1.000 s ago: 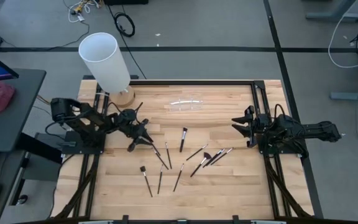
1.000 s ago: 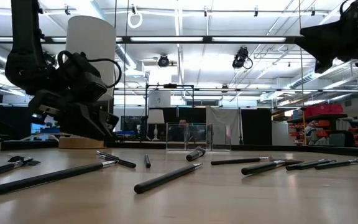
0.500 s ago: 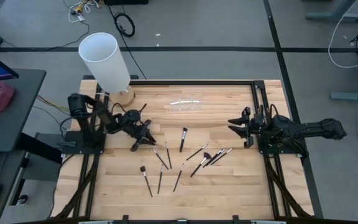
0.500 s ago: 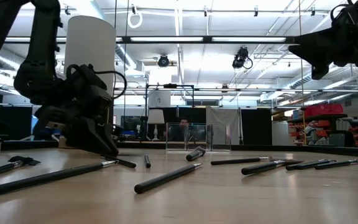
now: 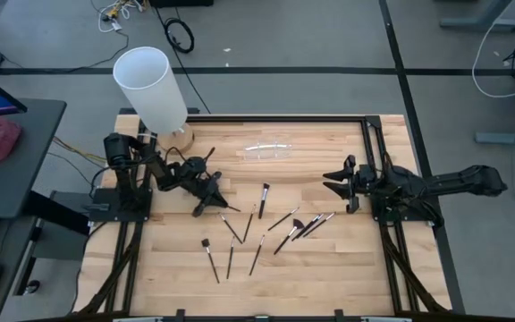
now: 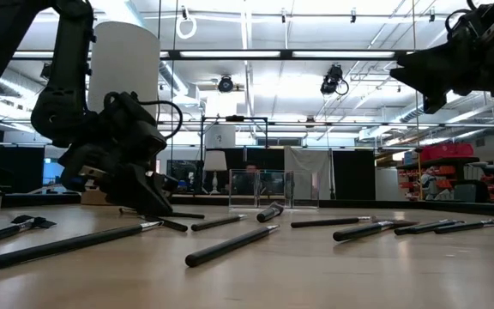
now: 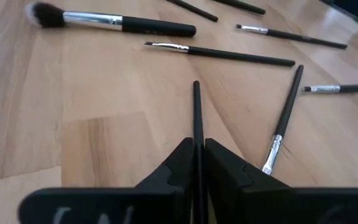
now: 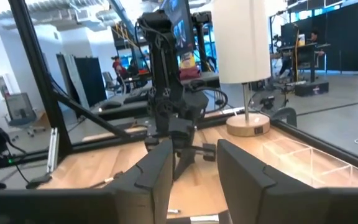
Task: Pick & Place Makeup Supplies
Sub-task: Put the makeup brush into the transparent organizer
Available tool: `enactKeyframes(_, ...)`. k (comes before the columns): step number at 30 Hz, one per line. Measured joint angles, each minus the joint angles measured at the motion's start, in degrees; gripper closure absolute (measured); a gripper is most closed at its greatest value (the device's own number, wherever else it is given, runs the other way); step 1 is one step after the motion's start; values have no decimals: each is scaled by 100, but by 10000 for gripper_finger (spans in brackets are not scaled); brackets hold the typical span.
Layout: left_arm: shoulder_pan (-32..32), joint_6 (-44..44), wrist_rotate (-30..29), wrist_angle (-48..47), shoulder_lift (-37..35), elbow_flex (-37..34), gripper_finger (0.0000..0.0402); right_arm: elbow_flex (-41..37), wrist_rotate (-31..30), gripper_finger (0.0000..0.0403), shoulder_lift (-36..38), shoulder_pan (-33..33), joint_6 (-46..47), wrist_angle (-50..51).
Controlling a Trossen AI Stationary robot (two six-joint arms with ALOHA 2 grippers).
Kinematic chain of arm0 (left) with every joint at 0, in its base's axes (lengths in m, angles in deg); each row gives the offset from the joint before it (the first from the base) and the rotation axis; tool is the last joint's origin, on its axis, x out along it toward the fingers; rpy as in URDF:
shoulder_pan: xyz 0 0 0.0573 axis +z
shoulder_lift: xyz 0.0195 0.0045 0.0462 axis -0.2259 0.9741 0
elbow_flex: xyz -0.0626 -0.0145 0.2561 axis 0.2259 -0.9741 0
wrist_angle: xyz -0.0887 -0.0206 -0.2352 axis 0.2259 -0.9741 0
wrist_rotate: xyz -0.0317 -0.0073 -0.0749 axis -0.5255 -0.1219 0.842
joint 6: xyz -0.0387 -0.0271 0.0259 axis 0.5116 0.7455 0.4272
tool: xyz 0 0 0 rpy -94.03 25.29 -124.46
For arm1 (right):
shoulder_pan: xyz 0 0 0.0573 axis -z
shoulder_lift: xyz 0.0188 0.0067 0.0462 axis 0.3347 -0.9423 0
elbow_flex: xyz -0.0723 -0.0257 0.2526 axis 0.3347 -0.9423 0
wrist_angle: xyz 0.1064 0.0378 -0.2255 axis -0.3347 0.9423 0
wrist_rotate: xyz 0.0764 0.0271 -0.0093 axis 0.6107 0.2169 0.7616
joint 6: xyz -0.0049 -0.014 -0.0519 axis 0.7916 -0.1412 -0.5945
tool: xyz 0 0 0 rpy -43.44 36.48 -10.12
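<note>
Left gripper (image 5: 211, 202) is down at the table (image 5: 329, 268), left of centre, fingers (image 7: 229, 171) pinched on a thin black brush (image 7: 196, 118); left wrist view shows the handle clamped between the two pads and running forward along the wood. In the low view the same gripper (image 6: 157, 206) sits at the surface with that brush (image 6: 217, 223) lying nearly flat. Rest of the brushes (image 5: 280, 228) are scattered loose mid-table: one fluffy-headed brush (image 7: 114, 22) with a silver ferrule, a fine liner brush (image 7: 222, 53), another slim one (image 7: 284, 118) just beside the held handle, more toward the right side. Right gripper (image 5: 340, 182) hangs above the table's right half, clear of everything, fingers (image 8: 160, 171) parted with nothing between them. White cylinder (image 5: 150, 88) stands on a round wooden base (image 5: 180, 138) at the back-left corner; clear plastic box (image 5: 268, 148) sits at back centre. No readable labels, brand marks or writing on the brushes or cylinder. A couple of people are visible far back in the room in the right wrist view, too small to detail.
</note>
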Motion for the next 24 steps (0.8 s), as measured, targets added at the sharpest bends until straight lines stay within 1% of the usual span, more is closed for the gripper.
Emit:
enactKeyframes(4,-2,199,-30,58,5,-2,388,2,-3,273,-506,0,45,-239)
enactKeyframes(7,-17,439,-185,310,34,5,388,2,-3,273,-1118,0,68,-794)
enactKeyframes(9,-42,562,-268,393,40,79,380,11,-3,273,-1615,0,70,-1227)
enactKeyframes(12,-170,743,-533,241,39,322,369,233,-3,273,-2430,0,80,-1406)
enactKeyframes(16,-363,762,-647,-303,39,777,377,919,-4,273,-3680,0,88,-1392)
enactKeyframes(19,-480,759,-734,-520,44,1037,386,1531,-3,273,-4625,0,68,-1299)
enactKeyframes(22,-592,840,-1086,-547,55,1206,385,2162,-3,273,-5482,9,66,-896)
enactKeyframes(24,-649,903,-1358,-578,54,1291,377,2551,-3,273,-6017,40,56,-522)
